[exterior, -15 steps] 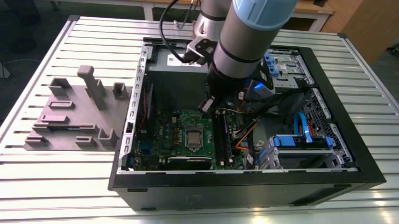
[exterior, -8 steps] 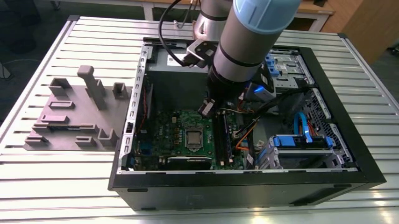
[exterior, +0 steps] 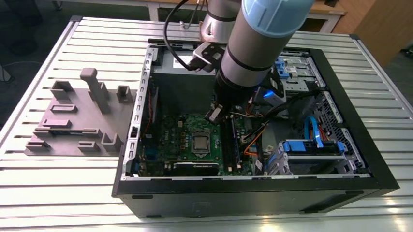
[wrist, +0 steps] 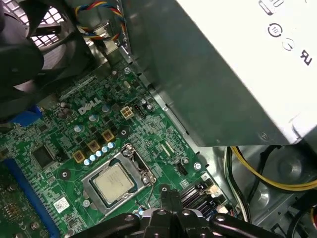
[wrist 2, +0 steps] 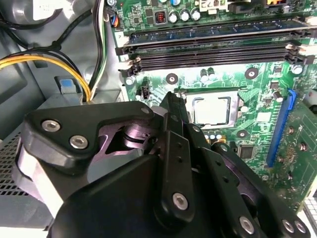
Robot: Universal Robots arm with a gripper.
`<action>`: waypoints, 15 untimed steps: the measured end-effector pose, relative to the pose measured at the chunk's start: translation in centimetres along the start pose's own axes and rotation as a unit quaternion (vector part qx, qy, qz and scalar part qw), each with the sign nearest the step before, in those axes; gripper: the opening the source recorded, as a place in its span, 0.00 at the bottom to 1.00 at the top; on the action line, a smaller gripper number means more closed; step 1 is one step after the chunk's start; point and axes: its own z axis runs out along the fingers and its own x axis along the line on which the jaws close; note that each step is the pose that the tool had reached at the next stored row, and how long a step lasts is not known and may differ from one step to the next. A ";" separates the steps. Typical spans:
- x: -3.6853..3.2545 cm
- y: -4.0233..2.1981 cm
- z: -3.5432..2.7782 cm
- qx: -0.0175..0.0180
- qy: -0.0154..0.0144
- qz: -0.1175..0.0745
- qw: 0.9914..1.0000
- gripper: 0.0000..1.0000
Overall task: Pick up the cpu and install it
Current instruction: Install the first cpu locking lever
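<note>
The cpu (exterior: 200,143) lies flat in the metal socket frame (exterior: 200,134) on the green motherboard (exterior: 168,133) inside the open computer case. Its silver top shows in both wrist views (wrist 2: 212,110) (wrist: 115,181), level inside the frame. My gripper (exterior: 214,115) hangs a little above the board, just to the exterior view's right of the socket. Its black fingers (wrist 2: 172,106) come together to one narrow tip, with nothing between them. In the first wrist view the gripper (wrist: 168,194) stands beside the socket's corner.
The grey power-supply box (wrist: 223,74) rises close beside the arm. Black memory slots (wrist 2: 208,49) run along the socket. Yellow and black cables (wrist 2: 74,64) and blue drive brackets (exterior: 310,145) sit at the exterior view's right. A mauve-grey tray (exterior: 71,121) lies outside the case.
</note>
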 end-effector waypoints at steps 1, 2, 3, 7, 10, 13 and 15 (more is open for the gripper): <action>0.01 0.01 -0.01 0.000 0.000 -0.004 1.000 0.10; 0.02 0.01 0.00 0.000 0.001 -0.009 1.000 0.10; 0.02 0.02 0.00 0.000 0.002 -0.014 1.000 0.10; 0.03 0.01 0.00 -0.001 0.005 -0.038 0.999 0.10; 0.08 0.03 0.00 0.000 0.006 -0.049 0.999 0.10; 0.22 0.18 0.02 0.001 0.005 -0.050 0.999 0.10; 0.33 0.29 0.03 0.002 0.005 -0.054 0.999 0.10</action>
